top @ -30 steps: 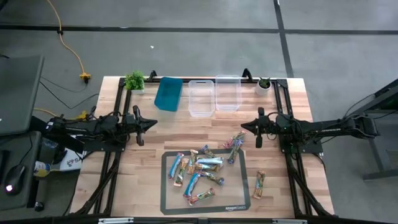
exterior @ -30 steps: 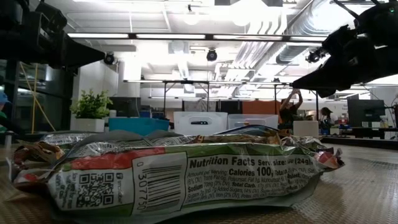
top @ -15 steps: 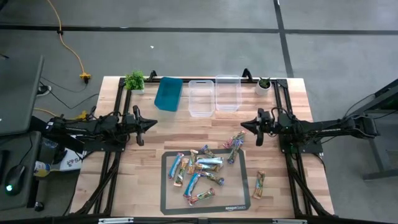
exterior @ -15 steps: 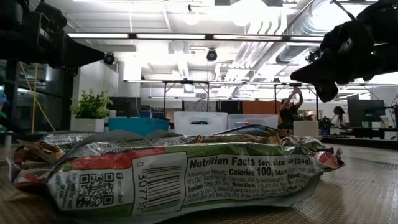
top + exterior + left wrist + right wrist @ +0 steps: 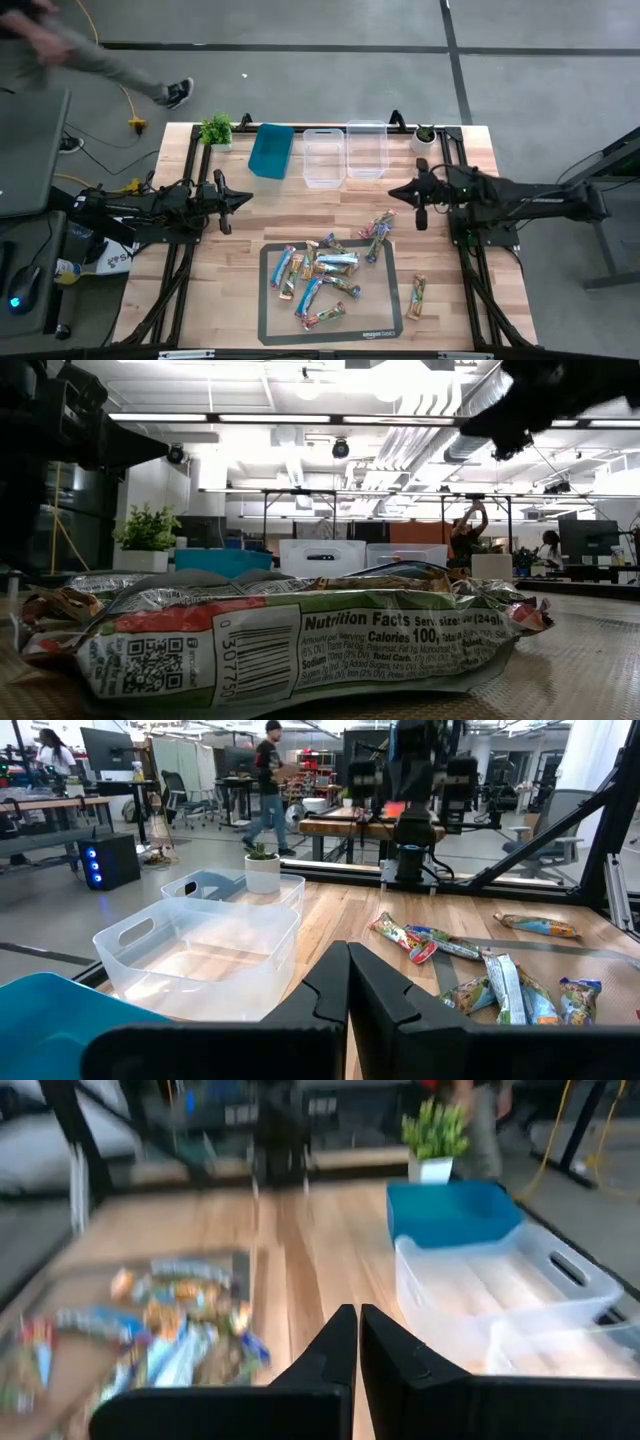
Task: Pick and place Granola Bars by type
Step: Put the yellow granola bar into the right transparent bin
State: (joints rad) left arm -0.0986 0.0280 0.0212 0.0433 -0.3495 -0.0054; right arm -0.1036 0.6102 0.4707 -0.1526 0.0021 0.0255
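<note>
Several foil-wrapped granola bars (image 5: 320, 275) lie flat in a loose heap on a grey mat (image 5: 268, 330) at the table's near middle. A few more bars (image 5: 378, 232) lie off the mat's far right corner, and one (image 5: 416, 296) lies to its right. One bar (image 5: 300, 640) fills the low view. My left gripper (image 5: 245, 200) is shut and empty above the table's left part, its fingers together in its wrist view (image 5: 348, 975). My right gripper (image 5: 392, 192) is shut and empty above the right part, held high over the table (image 5: 358, 1335).
A teal bin (image 5: 270, 150) and two clear bins (image 5: 322, 157) (image 5: 366, 148) stand in a row at the far edge, between two small potted plants (image 5: 216, 130) (image 5: 425, 135). A person (image 5: 90, 55) walks on the floor beyond the table's far left corner.
My right gripper has risen and gone a little toward the far edge, staying shut. A person has come into view beyond the table's far left corner.
</note>
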